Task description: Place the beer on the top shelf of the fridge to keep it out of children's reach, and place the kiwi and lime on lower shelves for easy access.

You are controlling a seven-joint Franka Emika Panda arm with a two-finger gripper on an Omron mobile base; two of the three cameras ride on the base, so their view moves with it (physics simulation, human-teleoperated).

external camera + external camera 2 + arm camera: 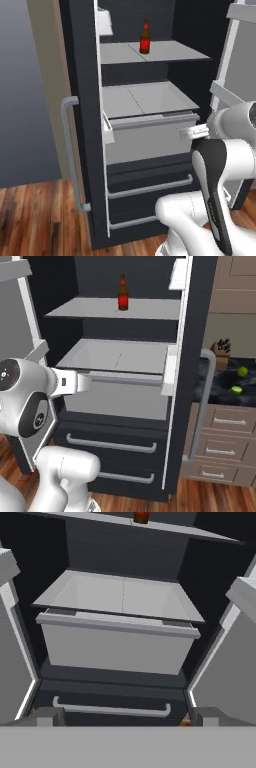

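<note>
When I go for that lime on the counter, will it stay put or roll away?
The lime looks round and smooth, so a nudge would likely roll it across the dark counter. It probably slips unless squeezed centrally. The open gripper seems wide enough.

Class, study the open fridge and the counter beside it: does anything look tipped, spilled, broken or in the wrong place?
Nothing is tipped, spilled or broken. The beer stands upright on the top shelf. The lime and kiwi lie on the counter, not in the fridge.
</note>
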